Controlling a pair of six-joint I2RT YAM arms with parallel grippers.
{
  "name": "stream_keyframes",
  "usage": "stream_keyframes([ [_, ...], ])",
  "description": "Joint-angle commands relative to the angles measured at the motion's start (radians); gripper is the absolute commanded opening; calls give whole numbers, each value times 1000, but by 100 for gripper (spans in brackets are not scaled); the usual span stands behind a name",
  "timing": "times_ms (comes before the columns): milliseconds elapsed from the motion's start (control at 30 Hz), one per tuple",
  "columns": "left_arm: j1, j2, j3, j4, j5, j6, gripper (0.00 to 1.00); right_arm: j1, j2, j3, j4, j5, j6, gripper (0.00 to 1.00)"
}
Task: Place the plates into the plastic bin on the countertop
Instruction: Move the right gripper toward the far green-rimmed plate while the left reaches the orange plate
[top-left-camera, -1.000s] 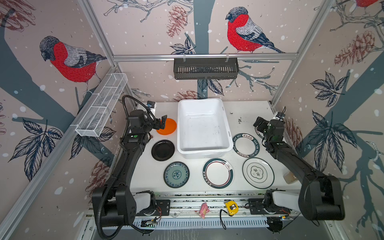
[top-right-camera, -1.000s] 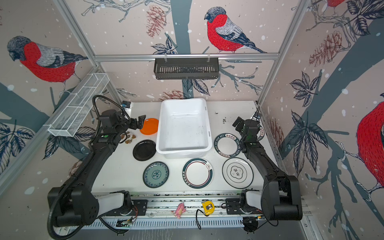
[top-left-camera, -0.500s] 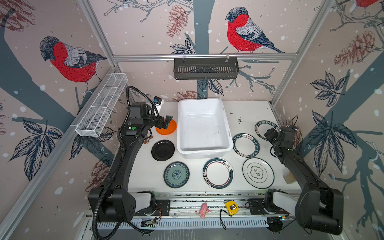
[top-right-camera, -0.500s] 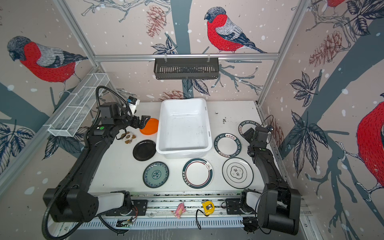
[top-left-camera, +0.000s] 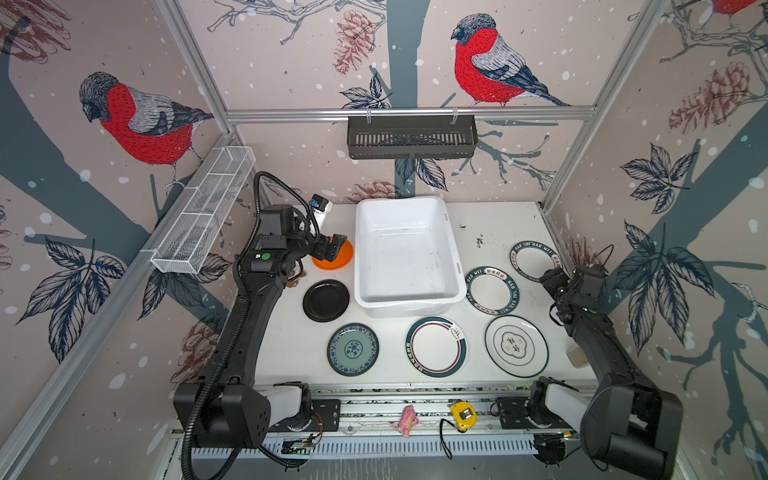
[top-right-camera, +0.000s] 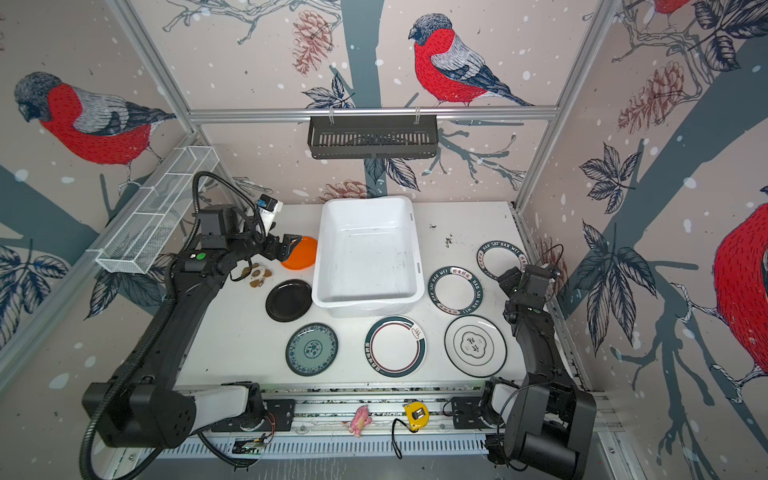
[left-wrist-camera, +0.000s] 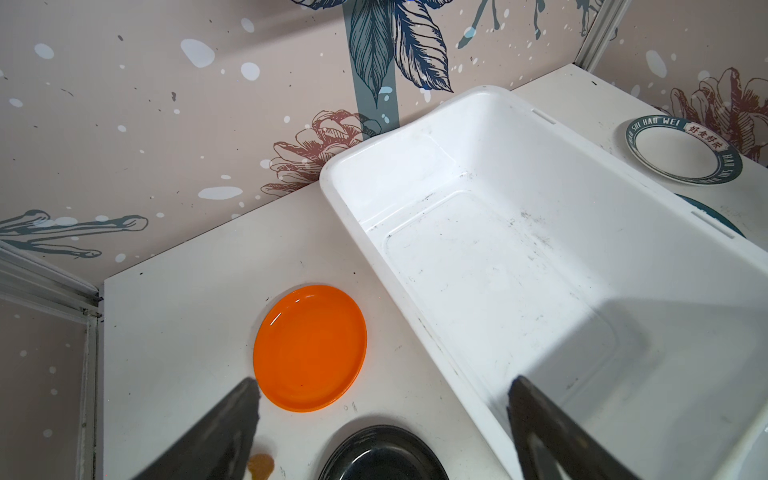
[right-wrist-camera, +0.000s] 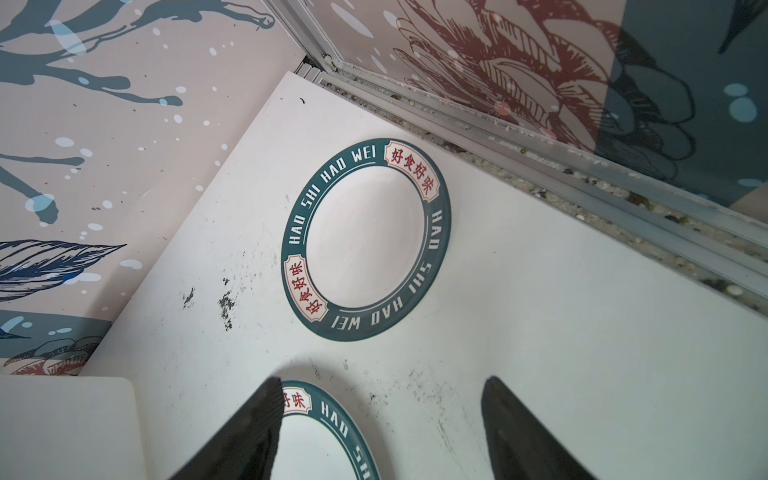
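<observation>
Plates (top-left-camera: 353, 349), seven in all, lie flat on the countertop (top-left-camera: 291, 353) around the plastic bin (top-left-camera: 409, 307). The left gripper (top-left-camera: 332, 246) hangs with jaws spread and empty at the edge of the orange plate (left-wrist-camera: 309, 347), hiding part of it in both top views. The black plate (left-wrist-camera: 382, 455) is cut off in the left wrist view. The right gripper (right-wrist-camera: 382, 379) is also spread and empty. It hangs beside the far lettered plate (right-wrist-camera: 365, 239), and one finger covers part of the near lettered plate (right-wrist-camera: 328, 440).

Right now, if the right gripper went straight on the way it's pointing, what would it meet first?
Probably the far lettered plate, which sits centred ahead of the open right gripper. The gripper angles down over bare countertop, so it might touch that just short of the plate; depth is unclear.
</observation>
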Motion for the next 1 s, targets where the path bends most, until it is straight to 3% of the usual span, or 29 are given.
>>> stream_keyframes([
  [0, -3, -10, -11, -22, 17, 33, 93, -18, -19, -22, 8, -18, 24, 76],
  [267, -11, -13, -37, -32, 59, 59, 93, -85, -1, -56, 64, -76, 41, 75],
  [500, -24, -8, -48, -37, 91, 73, 93, -198, 86, -41, 74, -222, 46, 74],
  [600, -30, -9, -52, -40, 97, 83, 93, -223, 129, -39, 105, -291, 37, 67],
  [967, -38, -27, -113, 11, 138, 110, 93, -229, 303, -5, 153, -415, 22, 63],
])
